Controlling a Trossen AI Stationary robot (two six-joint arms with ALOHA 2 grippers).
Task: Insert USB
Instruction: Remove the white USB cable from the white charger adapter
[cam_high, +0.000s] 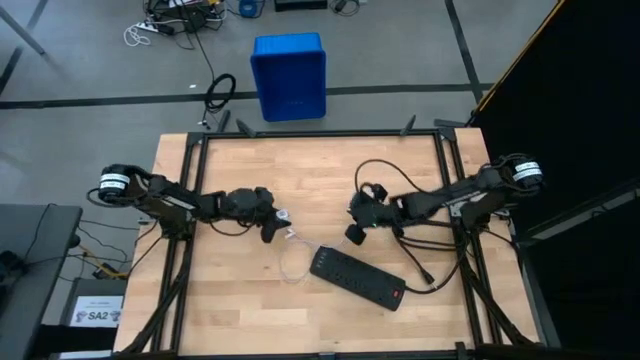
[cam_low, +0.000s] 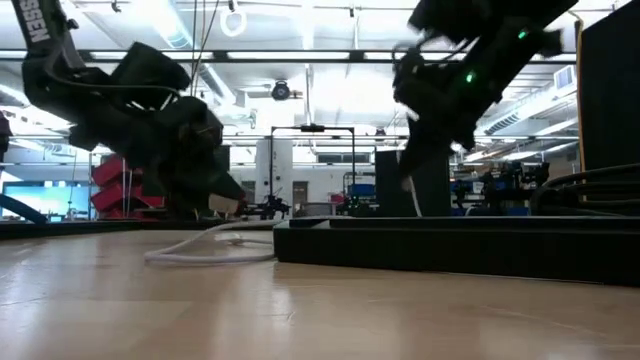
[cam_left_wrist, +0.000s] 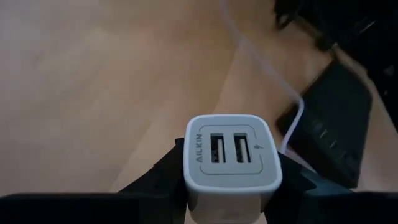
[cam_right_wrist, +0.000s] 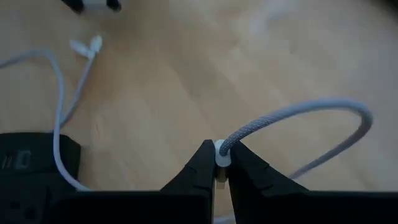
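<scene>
The USB cable (cam_high: 292, 258) is thin and whitish and lies in a loose loop on the table's middle, beside the black power strip (cam_high: 358, 278). One small plug (cam_right_wrist: 87, 45) rests on the wood. My right gripper (cam_high: 356, 228) is right of the loop, above the strip's far end, shut on the cable's other end. My left gripper (cam_high: 272, 222) is left of the loop, shut on a white cube adapter (cam_left_wrist: 231, 158) whose two ports face toward the wrist. In the low view, the cable (cam_low: 210, 250) lies flat to the left of the strip (cam_low: 450, 245). My left gripper pinches the white cube adapter between its two fingers (cam_left_wrist: 155, 183), one on each side wall (cam_left_wrist: 189, 180), behind the port face. The adapter is held clear above the table. My right gripper pinches the cable's small white plug end (cam_right_wrist: 221, 153) between its fingertips. The braided cable arcs away from the plug (cam_right_wrist: 348, 109), slack, and bends back toward the table.
The power strip's thick black cord (cam_high: 425, 270) curls toward the table's right side under my right arm. Bare wood lies on the near and far-left parts of the table (cam_high: 210, 300). A blue bin (cam_high: 289, 76) stands on the floor beyond the far edge.
</scene>
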